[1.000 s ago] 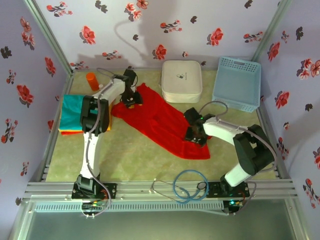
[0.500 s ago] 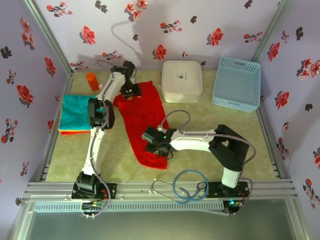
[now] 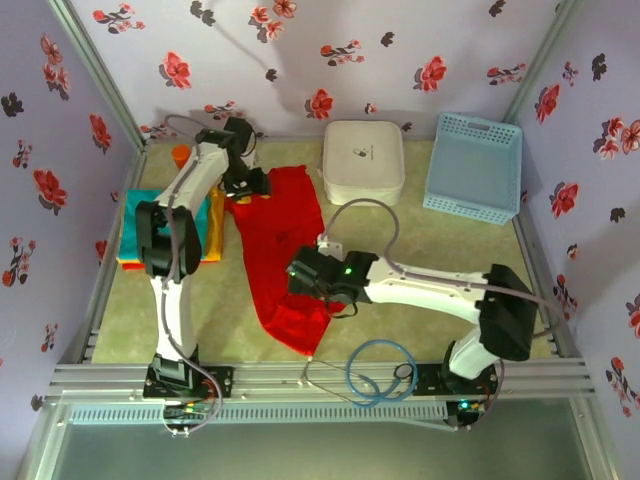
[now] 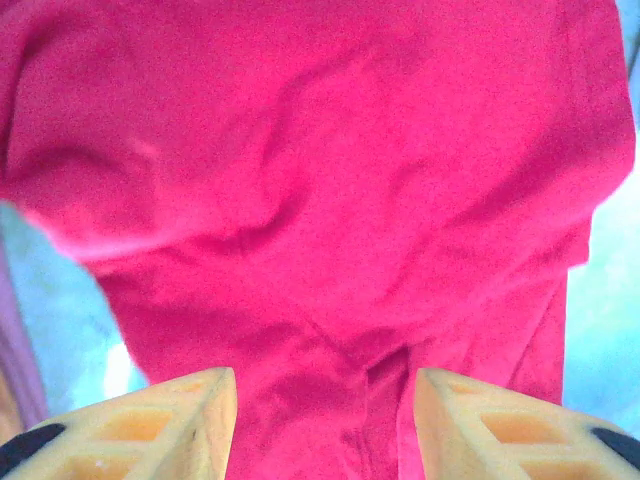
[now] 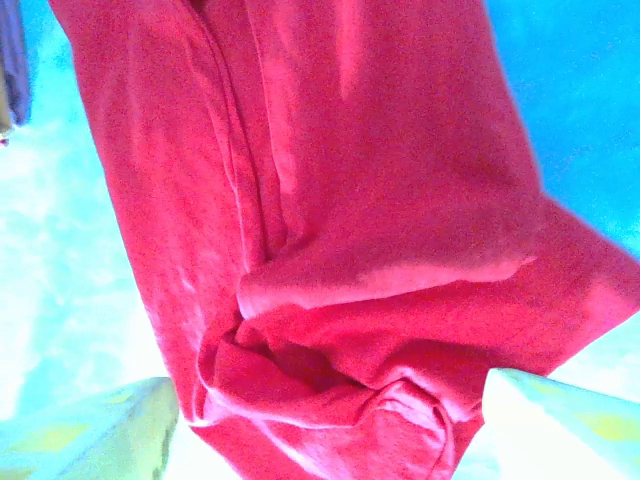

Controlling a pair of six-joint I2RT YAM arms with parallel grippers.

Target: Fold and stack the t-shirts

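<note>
- Your stack of folded teal, orange and yellow cloth t-shirts (image 3: pixel 135 215) sits finished at the left of the frame, on the pale green desk (image 3: pixel 430 250).
- The large bright red cloth t-shirt (image 3: pixel 280 230) is what remains. It lies centre-left as a long, rumpled strip, not yet squared up or stacked.
- Your left hand (image 4: pixel 322 400) is at its upper end, fingers apart, with a soft crease running between them.
- Your right hand (image 5: pixel 325 420) hovers over the lower end, fingers wide apart on either side of a bunched, wrinkled lump.

Case (image 3: pixel 363 160) between spread shirt (image 3: pixel 272 232) and basket (image 3: pixel 472 167)
</note>
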